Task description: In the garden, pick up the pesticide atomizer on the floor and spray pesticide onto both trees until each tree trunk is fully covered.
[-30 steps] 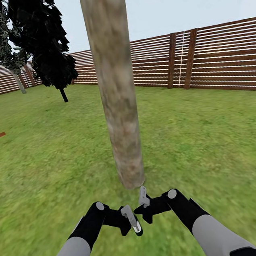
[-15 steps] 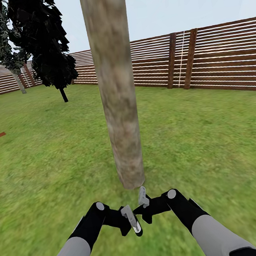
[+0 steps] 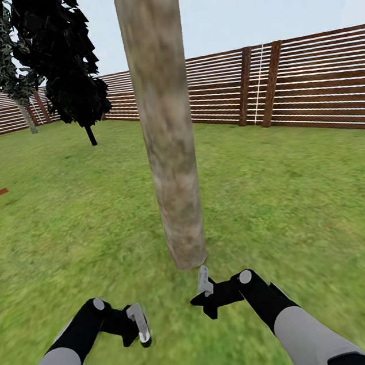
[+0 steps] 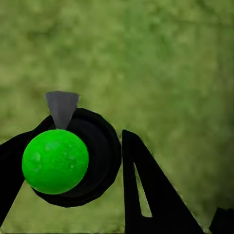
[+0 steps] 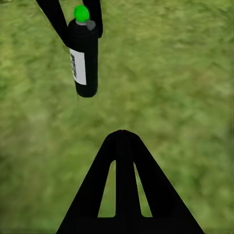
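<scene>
Standing: thick, pale grey-beige mottled tree trunk point(image 3: 165, 121), upright on the blurry green grass lawn point(image 3: 301, 200) and running out past the top of the head view; this is the landmark for what follows.
Left gripper point(image 3: 140, 326): low on the near side of the trunk, to its left, over the grass and well apart from the bark; its black fingers point(image 4: 19, 161) are clamped on the bottle.
Pesticide atomizer: small black spray bottle with a white label and a bright green cap point(image 5: 83, 53), held off the ground in the left gripper, hanging out of the fingers, not touching the trunk.
Left wrist view: bottle seen end-on, green dome point(image 4: 55, 161) in front of a black round body, a pale grey wedge above it, grass behind.
Right gripper point(image 3: 204, 284): just before the foot of the trunk, slightly to its right, holding nothing; whether its fingers are apart or together I cannot tell.
Brown horizontal-slat wooden fence point(image 3: 307, 81): far behind the trunk, across the lawn.
Dark-leaved tree with a thin black stem point(image 3: 67, 65): behind the trunk, to its left, near the fence.
</scene>
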Robot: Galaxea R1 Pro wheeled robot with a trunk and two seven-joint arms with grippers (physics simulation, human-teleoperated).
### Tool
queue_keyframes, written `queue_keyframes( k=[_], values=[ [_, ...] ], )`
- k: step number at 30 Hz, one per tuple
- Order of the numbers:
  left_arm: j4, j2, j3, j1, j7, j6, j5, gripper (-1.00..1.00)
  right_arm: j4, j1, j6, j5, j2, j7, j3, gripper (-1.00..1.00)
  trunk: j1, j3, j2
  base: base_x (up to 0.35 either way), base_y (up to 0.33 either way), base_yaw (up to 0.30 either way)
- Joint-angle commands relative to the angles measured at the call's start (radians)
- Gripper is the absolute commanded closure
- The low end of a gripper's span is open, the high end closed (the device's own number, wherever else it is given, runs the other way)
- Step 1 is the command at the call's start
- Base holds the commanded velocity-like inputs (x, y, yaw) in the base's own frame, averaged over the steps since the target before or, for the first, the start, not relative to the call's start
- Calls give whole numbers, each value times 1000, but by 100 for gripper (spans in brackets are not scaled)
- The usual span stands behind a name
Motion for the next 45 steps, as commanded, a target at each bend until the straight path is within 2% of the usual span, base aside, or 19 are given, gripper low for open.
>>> queue_keyframes(
  k=[1, 4, 6, 8, 10, 12, 13, 14, 15, 16, 17, 20, 22, 25, 28, 34, 36, 41, 45],
  values=[
    [1, 23, 1, 0, 0, -2, 4, 100, 1, 0, 0, 0, -2, 0, 0, -100, 0, 0, 0, 0, 0, 0],
    [1, 84, 12, 0, 7, -6, 7, 100, 4, 0, -1, 0, -6, 0, -1, -100, 0, 0, 0, 0, 0, 0],
    [2, 96, 14, 1, 49, -3, 11, 100, 9, 2, -3, 0, -9, -5, -3, -100, 0, 0, 0, 0, 0, 0],
    [8, 95, 32, 2, 170, 4, 28, 100, 20, 5, -5, -3, -23, -21, -8, -100, 0, 0, 0, 0, 0, 0],
    [50, 86, 69, 2, 294, 7, 66, 100, 50, 7, -7, -7, -56, -82, -11, -100, 0, 0, 0, 0, 0, 0],
    [98, 81, 110, 2, 415, 7, 136, 100, 112, 12, -10, -37, -89, -237, -48, -100, 0, 0, 0, 0, 0, 0],
    [128, 80, 129, 3, 482, 4, 187, 100, 153, 13, -20, -73, -98, -348, -102, -100, 0, 0, 0, 0, 0, 0],
    [183, 78, 144, 3, 585, -1, 281, 100, 216, 20, -52, -125, -118, -541, -201, -100, 0, 0, 0, 0, 0, 0],
    [236, 74, 150, 3, 698, -4, 390, 100, 253, 35, -98, -152, -129, -808, -304, -100, 0, 0, 0, 0, 0, 0],
    [253, 74, 152, 3, 761, -4, 462, 100, 260, 74, -159, -157, -131, -993, -396, -100, 0, 0, 0, 0, 0, 0],
    [255, 73, 152, 3, 803, -3, 500, 100, 261, 123, -238, -159, -135, -1080, -474, -100, 0, 0, 0, 0, 0, 0],
    [253, 72, 155, 2, 863, 3, 518, 100, 259, 168, -299, -159, -145, -1115, -577, -100, 0, 0, 0, 0, 0, 0],
    [259, 72, 156, 2, 886, 6, 522, 100, 256, 176, -311, -160, -147, -1120, -609, -100, 0, 0, 0, 0, 0, 0],
    [261, 53, 157, 2, 890, 6, 555, 100, 255, 179, -313, -157, -153, -1123, -616, -100, 0, 0, 0, 0, 0, 0],
    [259, 21, 155, 1, 890, 7, 583, 100, 259, 217, -313, -159, -191, -1123, -617, -100, 0, 0, 0, 0, 0, 0],
    [248, -44, 155, 0, 894, 22, 585, 100, 260, 238, -312, -162, -206, -1121, -624, -100, 0, 1, 0, 0, 0, -42],
    [241, -56, 158, -1, 911, 77, 587, 100, 260, 239, -312, -162, -207, -1122, -636, -100, 0, 3, 0, 0, 0, -185],
    [233, -77, 159, -1, 937, 119, 587, 100, 258, 239, -312, -160, -208, -1119, -733, -100, 0, 7, 0, 0, 0, -238],
    [232, -91, 156, -2, 971, 173, 587, 100, 259, 239, -311, -158, -208, -1117, -753, -100, 0, 8, 0, 0, 0, -284]
  ],
)
